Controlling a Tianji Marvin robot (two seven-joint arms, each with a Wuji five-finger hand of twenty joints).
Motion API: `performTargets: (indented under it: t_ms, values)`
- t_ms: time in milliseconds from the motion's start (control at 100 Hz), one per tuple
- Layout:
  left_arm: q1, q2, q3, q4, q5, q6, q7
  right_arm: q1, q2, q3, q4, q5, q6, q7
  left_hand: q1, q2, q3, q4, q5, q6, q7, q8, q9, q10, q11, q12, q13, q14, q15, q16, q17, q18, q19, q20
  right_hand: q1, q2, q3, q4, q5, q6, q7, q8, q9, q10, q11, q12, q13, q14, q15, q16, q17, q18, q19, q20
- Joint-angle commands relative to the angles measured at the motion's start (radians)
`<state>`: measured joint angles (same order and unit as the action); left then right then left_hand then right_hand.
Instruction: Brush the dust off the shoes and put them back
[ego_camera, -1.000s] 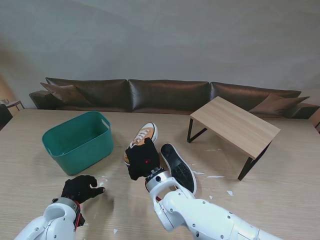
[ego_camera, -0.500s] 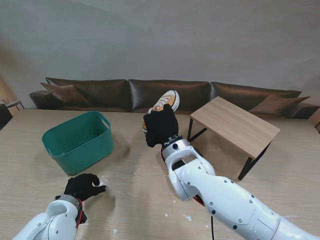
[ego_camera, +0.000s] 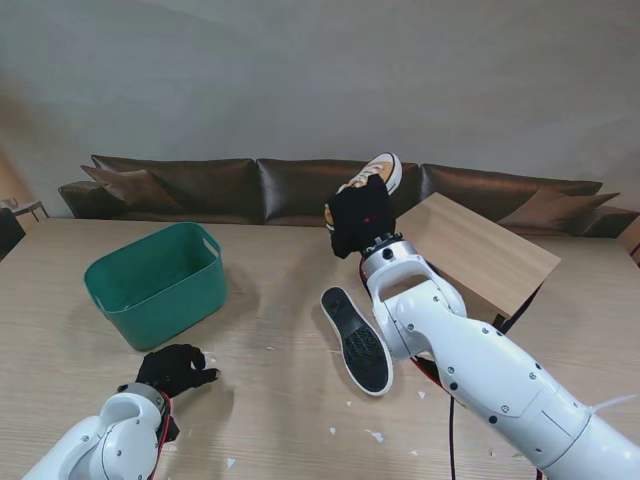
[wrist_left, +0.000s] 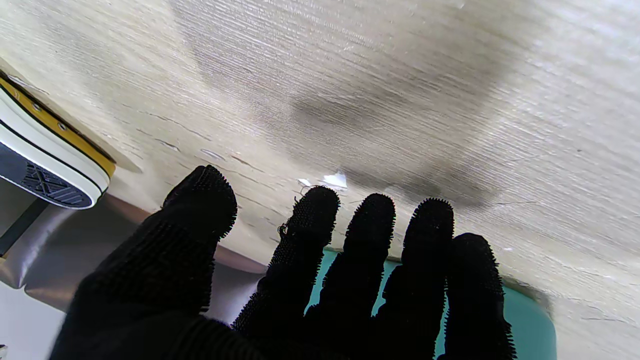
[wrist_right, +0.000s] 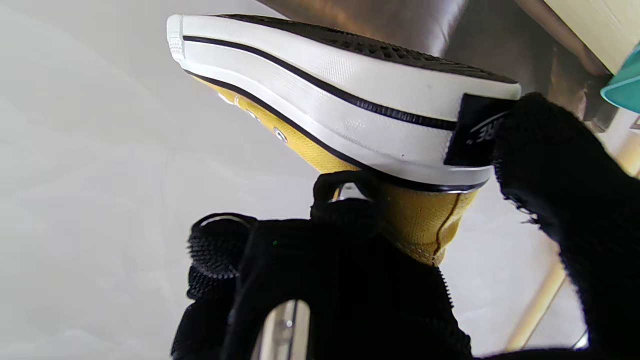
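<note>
Item count: two shoes, one yellow shoe (ego_camera: 378, 172) raised in the air and one second shoe (ego_camera: 356, 340) lying sole-up on the bench (ego_camera: 270, 380); one green basket (ego_camera: 158, 282); one small wooden table (ego_camera: 480, 250); one brown sofa (ego_camera: 200, 188); two black-gloved robot hands, left robot hand (ego_camera: 176, 369) and right robot hand (ego_camera: 360, 222).

I see a green tub (ego_camera: 157, 281) far left on the wooden table (ego_camera: 260, 370). A small low wooden table with black legs (ego_camera: 480, 250) stands far right. White scraps (ego_camera: 375, 435) lie scattered near me. A dark brown sofa (ego_camera: 250, 188) lines the far wall.
</note>
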<state>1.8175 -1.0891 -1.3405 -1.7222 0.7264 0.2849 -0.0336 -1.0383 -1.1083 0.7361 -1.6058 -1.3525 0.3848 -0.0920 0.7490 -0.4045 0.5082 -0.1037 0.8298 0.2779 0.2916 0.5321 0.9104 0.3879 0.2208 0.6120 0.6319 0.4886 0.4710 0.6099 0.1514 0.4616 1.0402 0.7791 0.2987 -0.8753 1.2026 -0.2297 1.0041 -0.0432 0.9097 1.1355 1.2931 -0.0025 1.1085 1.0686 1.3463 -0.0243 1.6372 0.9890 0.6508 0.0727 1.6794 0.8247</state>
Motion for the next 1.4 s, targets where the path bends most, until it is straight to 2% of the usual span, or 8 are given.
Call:
performTargets:
  t_ms: [0,480,1230,1390]
  values:
    - [-0.003,-0.001,0.002,0.004,-0.006,-0.003,-0.022,0.017,0.009,0.017,0.012,-0.01,-0.004,0.015,0.016,0.02,-0.008,0.024,0.013,0.014,-0.001,0.002,0.001,0.02,-0.009,0.006,0.003,0.012,0.009,0.01,-0.019,-0.014,0.016,0.002,0.116,0.059,0.136,0.064,0.172,0.168,0.654,0.145,0.02,-0.074,-0.032,0.017,-0.025,-0.154,-0.008,0.013,0.487,-0.009,0.006,0.032]
    - [-0.015,0.001,0.011,0.011,-0.014,0.004,-0.038,0.048,0.018,0.048,0.138,0.004,0.039,0.012,0.017,0.022,-0.01,0.025,0.014,0.013,-0.001,0.001,-0.001,0.02,-0.012,0.001,0.003,0.012,0.009,0.011,-0.021,-0.013,0.009,0.0,0.121,0.055,0.132,0.064,0.173,0.172,0.65,0.145,0.023,-0.065,-0.035,0.017,-0.025,-0.142,-0.003,0.013,0.488,0.002,0.009,0.037]
    - [-0.028,0.002,0.024,0.02,-0.021,0.016,-0.048,0.019,0.002,0.023,0.261,0.12,0.119,-0.103,0.019,0.024,-0.013,0.025,0.011,0.016,-0.003,0.0,-0.002,0.023,-0.013,0.0,0.002,0.015,0.01,0.012,-0.022,-0.014,0.006,0.0,0.116,0.069,0.118,0.064,0.171,0.173,0.645,0.145,0.013,-0.059,-0.033,0.017,-0.026,-0.125,-0.001,0.008,0.485,0.026,0.0,0.032]
    - [-0.028,0.003,0.027,0.018,-0.021,0.02,-0.052,0.022,-0.002,0.015,0.284,0.136,0.131,-0.121,0.018,0.024,-0.013,0.025,0.011,0.016,-0.003,0.0,-0.002,0.022,-0.013,0.0,0.003,0.014,0.01,0.012,-0.022,-0.014,0.006,0.0,0.108,0.072,0.107,0.063,0.168,0.154,0.631,0.141,0.012,-0.06,-0.034,0.012,-0.026,-0.124,-0.001,0.006,0.484,0.028,-0.004,0.03]
